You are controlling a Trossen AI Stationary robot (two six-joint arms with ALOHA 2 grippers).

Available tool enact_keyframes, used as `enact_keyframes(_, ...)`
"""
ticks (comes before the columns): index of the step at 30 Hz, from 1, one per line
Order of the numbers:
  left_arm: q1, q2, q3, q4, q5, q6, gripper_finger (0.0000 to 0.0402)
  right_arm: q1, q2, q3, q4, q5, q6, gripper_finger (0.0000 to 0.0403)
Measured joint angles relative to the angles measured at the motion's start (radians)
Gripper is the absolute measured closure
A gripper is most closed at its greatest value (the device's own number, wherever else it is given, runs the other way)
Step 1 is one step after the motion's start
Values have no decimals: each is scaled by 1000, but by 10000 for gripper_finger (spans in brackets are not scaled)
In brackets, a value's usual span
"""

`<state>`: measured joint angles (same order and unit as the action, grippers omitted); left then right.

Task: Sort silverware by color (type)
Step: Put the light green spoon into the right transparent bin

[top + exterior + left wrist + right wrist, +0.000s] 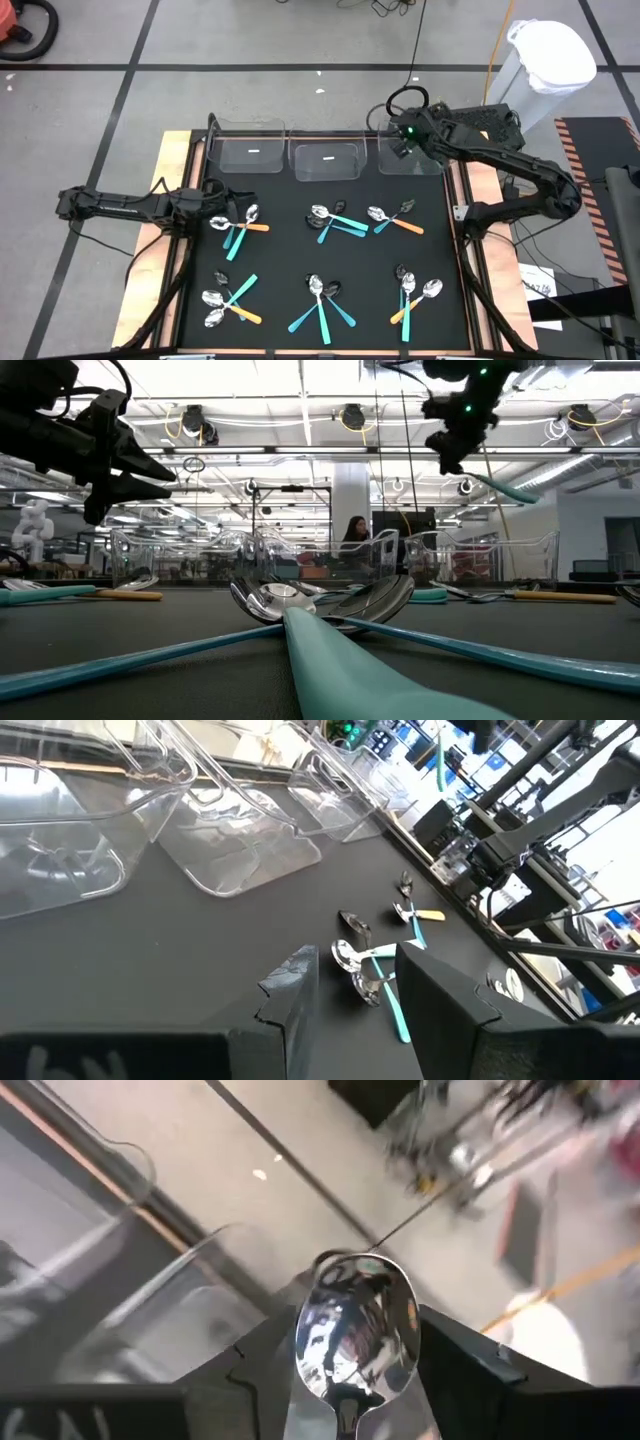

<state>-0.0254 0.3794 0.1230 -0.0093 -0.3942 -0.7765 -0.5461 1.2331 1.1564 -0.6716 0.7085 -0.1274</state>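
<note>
**Right gripper holds a teal-handled spoon over the right bin**

High view: a matte black mat covers the table, edged with pale wood. Three clear, glossy plastic bins with rounded corners line its 12 o'clock edge. Six small clusters of spoons lie on the mat, with shiny silver or dark bowls and thin flat handles in teal or orange. The right gripper reaches in from 3 o'clock, elbow bent, and hangs over the right bin. The left gripper stretches flat from 9 o'clock, near the upper-left cluster.

Low view: the right gripper hangs high, clenched on a spoon whose teal handle slants out below it. The nearest spoons cross each other on the mat, their bowls mirror-bright.

Left wrist view: the left gripper has its dark, blocky fingers spread apart, with nothing between them, above the mat.

Right wrist view: the right gripper grips the polished oval bowl of the spoon above a clear bin wall.
</note>
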Motion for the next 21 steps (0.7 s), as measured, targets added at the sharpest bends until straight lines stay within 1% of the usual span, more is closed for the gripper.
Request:
enact_keyframes(3,0,0,0,-1,-3,6,265,-42,43,0,71,-8,-204,227)
enact_keyframes(4,0,1,0,-1,-4,6,265,-57,59,0,76,-28,-254,227)
enact_keyframes(6,0,5,0,-1,-4,5,265,-90,95,0,72,-79,-307,226)
enact_keyframes(9,0,15,0,-1,-5,1,265,-132,151,0,50,-139,-340,226)
enact_keyframes(13,0,34,-1,-22,-63,28,265,-169,216,0,72,-148,-360,222)
enact_keyframes(15,0,41,-1,-27,-79,26,265,-180,239,0,73,-174,-390,216)
enact_keyframes(16,0,43,-1,-26,-79,25,265,-183,248,0,72,-189,-403,212)
enact_keyframes(21,0,44,-1,-27,-61,24,265,-187,274,0,53,-190,-417,188)
